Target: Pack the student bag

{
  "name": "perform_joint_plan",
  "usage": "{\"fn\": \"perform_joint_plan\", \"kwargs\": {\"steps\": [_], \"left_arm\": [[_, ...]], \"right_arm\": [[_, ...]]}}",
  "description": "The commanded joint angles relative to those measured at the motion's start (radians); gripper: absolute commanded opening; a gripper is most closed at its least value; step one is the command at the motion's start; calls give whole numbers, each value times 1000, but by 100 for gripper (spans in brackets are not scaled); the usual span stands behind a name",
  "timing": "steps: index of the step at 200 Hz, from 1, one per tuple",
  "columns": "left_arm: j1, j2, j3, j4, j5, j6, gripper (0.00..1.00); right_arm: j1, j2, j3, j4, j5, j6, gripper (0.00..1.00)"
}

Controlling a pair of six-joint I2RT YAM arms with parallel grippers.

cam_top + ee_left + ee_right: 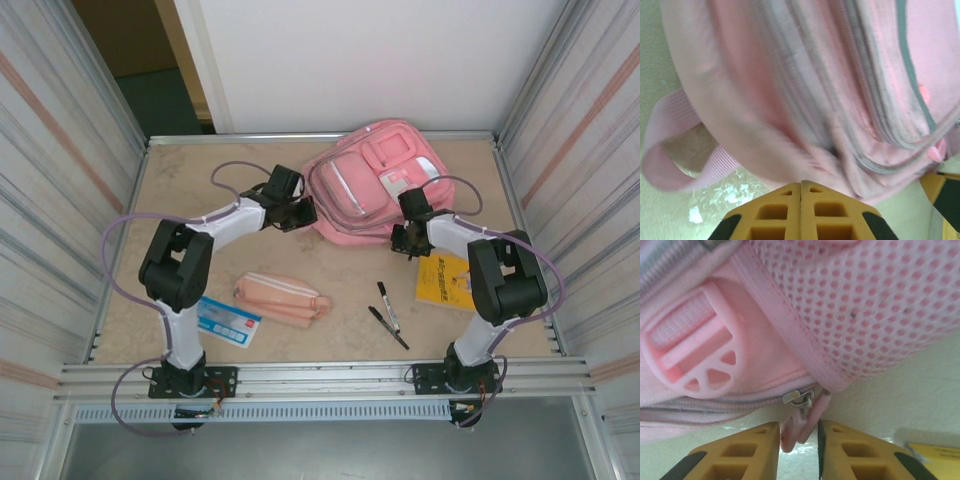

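— Where does the student bag lie?

— Flat at the far side of the bench, right of the middle and close to the back wall, with its front pockets facing up.

— And the arms?

— One reaches to each side of it. The left tool is at the bag's near left edge. Its pads are pressed fully together, and the tips sit right against the pink fabric, beside a strap loop. Whether any cloth is caught between the pads cannot be told.

— The right one?

— The right tool is at the bag's near right corner, below a round pink buckle and a mesh pocket. Its jaws stand a narrow gap apart, open around the pink zip pull that hangs between them.

— What else is on the bench?

— Nearer the bases lies a flat pink pencil pouch, with a blue card just left of it. Two black markers lie toward the middle, and a yellow booklet sits partly under the right arm.
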Motion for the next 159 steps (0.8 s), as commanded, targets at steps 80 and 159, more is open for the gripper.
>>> {"fn": "perform_joint_plan", "kwargs": {"steps": [80,159], "left_arm": [[6,-88,10,-43,24,34,32],[83,100,64,-3,-11,-10,50]], "right_arm": [[-2,-106,10,-42,-97,7,21],[-3,43,24,22,-108,6,17]]}}
